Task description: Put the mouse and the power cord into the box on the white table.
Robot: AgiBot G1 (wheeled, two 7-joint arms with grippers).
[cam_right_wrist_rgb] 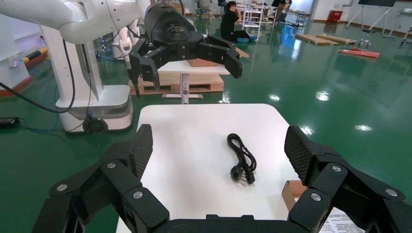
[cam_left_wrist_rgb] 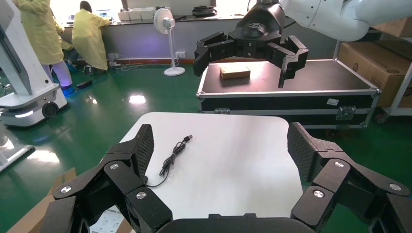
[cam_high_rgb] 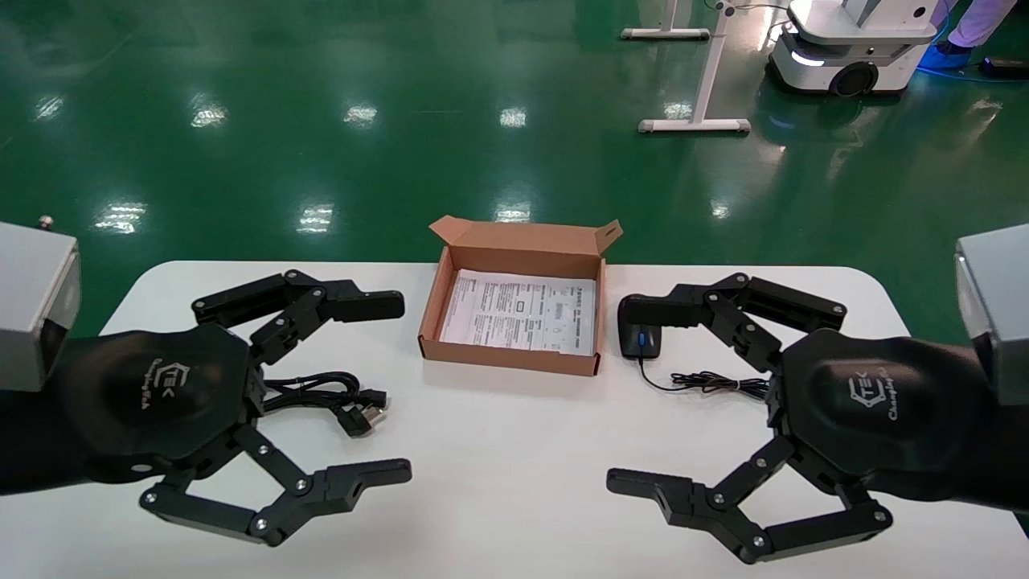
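Observation:
The brown cardboard box (cam_high_rgb: 506, 358) stands open at the back middle of the white table (cam_high_rgb: 498, 466), a printed sheet lining its bottom. Left of it lies the coiled power cord (cam_high_rgb: 338, 394) (cam_right_wrist_rgb: 242, 158), partly under my left gripper (cam_high_rgb: 394, 386) (cam_left_wrist_rgb: 221, 150), which hovers open above it and holds nothing. The black mouse (cam_high_rgb: 641, 338) with its blue wheel sits just right of the box, its back end hidden by a finger of my open, empty right gripper (cam_high_rgb: 619, 394) (cam_right_wrist_rgb: 218, 150). Its thin cable (cam_high_rgb: 707, 382) (cam_left_wrist_rgb: 172, 158) trails rightwards.
Green floor surrounds the table. A white mobile robot base (cam_high_rgb: 844, 48) and a white stand (cam_high_rgb: 699, 80) are far behind. A black flight case (cam_left_wrist_rgb: 286, 92) stands beyond the table's right end, another robot base (cam_right_wrist_rgb: 94, 107) beyond its left end.

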